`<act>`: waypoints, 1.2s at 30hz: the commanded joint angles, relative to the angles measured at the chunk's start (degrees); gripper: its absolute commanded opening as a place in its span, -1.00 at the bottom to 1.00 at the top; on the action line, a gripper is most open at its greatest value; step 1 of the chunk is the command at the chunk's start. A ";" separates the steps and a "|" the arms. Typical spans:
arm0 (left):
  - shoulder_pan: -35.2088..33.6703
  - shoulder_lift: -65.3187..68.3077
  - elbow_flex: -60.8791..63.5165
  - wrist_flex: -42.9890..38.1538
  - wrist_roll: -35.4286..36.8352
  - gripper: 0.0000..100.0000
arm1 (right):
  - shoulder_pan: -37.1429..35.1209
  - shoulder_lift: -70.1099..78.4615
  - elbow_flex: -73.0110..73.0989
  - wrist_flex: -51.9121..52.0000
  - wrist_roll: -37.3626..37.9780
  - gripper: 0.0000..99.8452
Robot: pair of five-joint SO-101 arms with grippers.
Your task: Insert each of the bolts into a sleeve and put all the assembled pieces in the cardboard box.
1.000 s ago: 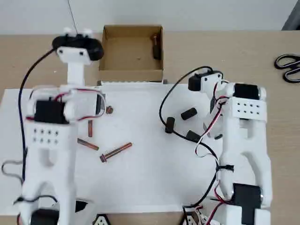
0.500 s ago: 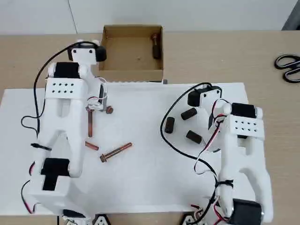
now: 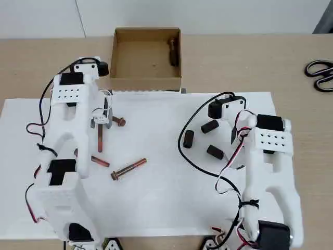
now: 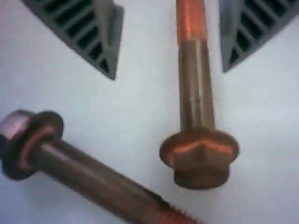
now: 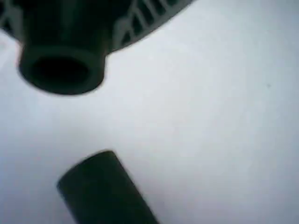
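An open cardboard box (image 3: 145, 82) sits at top centre of the frame, with one assembled bolt-and-sleeve piece (image 3: 172, 51) lying against its right wall. Four copper-coloured bolts (image 3: 128, 169) lie scattered left of centre at differing angles. Three short black sleeves (image 3: 210, 126) lie on their sides right of centre, near one another but apart.

The left gripper (image 4: 168, 73) has drawn back from beside the cardboard box (image 3: 145, 83) and come down, spread, over a bolt (image 4: 196, 116), whose shaft lies between its fingers (image 4: 93, 32). The right arm (image 3: 265, 140) has pulled in nearer a sleeve (image 3: 210, 126).
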 commanded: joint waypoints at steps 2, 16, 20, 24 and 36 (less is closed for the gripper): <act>-0.26 1.41 -2.51 -2.64 -0.26 -0.71 | 0.57 -1.98 -0.35 -0.75 0.44 -0.99; -2.20 6.59 -2.51 -6.42 0.09 -0.78 | 0.57 -1.98 -0.35 -0.75 0.44 -0.99; -2.11 6.77 -2.51 -7.03 0.18 -0.83 | 0.57 -2.07 -0.35 -0.66 0.44 -0.99; -2.11 6.77 -2.51 -7.91 0.18 -0.91 | 0.57 -1.98 -0.35 -0.66 0.44 -0.99; -0.26 6.15 -12.09 0.53 0.62 -0.99 | 0.13 -2.33 -6.68 5.49 -1.76 -0.99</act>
